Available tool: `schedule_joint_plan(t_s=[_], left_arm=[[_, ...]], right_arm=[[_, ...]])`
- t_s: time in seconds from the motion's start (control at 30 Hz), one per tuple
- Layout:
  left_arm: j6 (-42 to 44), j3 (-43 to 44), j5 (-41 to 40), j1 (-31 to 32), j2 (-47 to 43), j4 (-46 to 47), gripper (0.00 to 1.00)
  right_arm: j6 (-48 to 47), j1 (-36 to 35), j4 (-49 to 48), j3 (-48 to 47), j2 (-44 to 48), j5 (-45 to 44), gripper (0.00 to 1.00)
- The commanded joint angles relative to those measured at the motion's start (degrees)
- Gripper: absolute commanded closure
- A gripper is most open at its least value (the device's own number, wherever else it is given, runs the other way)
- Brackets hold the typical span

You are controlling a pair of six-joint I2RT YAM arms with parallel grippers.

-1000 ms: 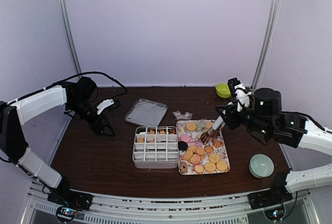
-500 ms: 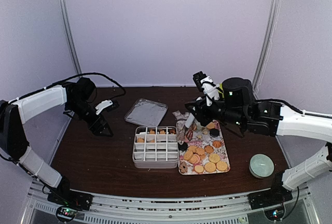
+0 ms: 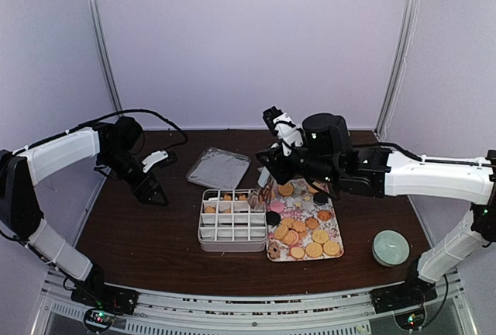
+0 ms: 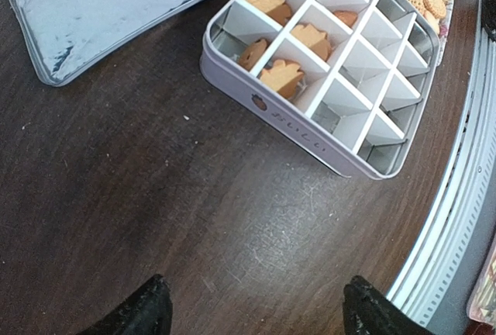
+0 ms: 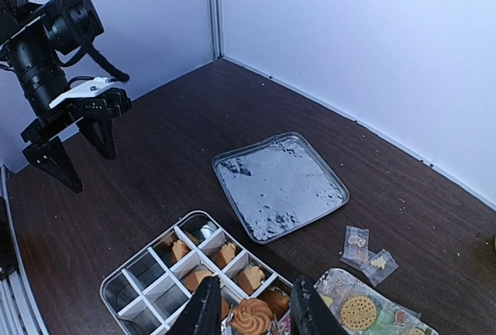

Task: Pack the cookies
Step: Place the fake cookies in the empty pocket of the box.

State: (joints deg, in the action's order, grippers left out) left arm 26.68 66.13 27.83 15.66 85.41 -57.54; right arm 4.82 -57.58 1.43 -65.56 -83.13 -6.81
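Observation:
Round golden, pink and dark cookies (image 3: 304,231) lie on the floral tray (image 3: 334,257). A white divided tin (image 3: 203,234) holds golden cookies (image 4: 283,76) in its back cells. My right gripper (image 3: 264,152) hangs over the tin's back right corner, next to the tray. In the right wrist view, the right gripper (image 5: 254,312) is shut on a whisk. My left gripper (image 4: 256,312) is open over bare table left of the tin, seen at the left in the top view (image 3: 151,188).
The tin's silver lid (image 3: 218,167) lies flat behind the tin. Two small clear packets (image 5: 364,250) sit between the lid and the tray. A pale green round container (image 3: 390,247) stands at the right front. The table's metal front rail (image 4: 453,195) runs close to the tin.
My right arm swung left from over the tray to the tin's back right corner, carrying the whisk. The left arm has stayed almost still.

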Motion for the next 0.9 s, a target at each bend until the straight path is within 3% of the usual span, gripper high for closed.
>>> schedule_joint_plan(t_s=[0.0,0.43,0.87], left_arm=[[1.07,1.24,0.08,-0.54,-0.42,-0.56,0.21],[1.53,1.02,0.76,-0.55,-0.97,-0.65,0.21],[1.44,1.3,0.8,-0.54,-1.03,-0.91,0.21]], right_arm=[[-0.3,-0.32,-2.06,-1.6,-0.77,0.44,0.8],[0.02,-0.29,-2.25,-0.91,-0.94,-0.31,0.64],[-0.64,0.04,-1.97,2.53,5.46,-2.38,0.76]])
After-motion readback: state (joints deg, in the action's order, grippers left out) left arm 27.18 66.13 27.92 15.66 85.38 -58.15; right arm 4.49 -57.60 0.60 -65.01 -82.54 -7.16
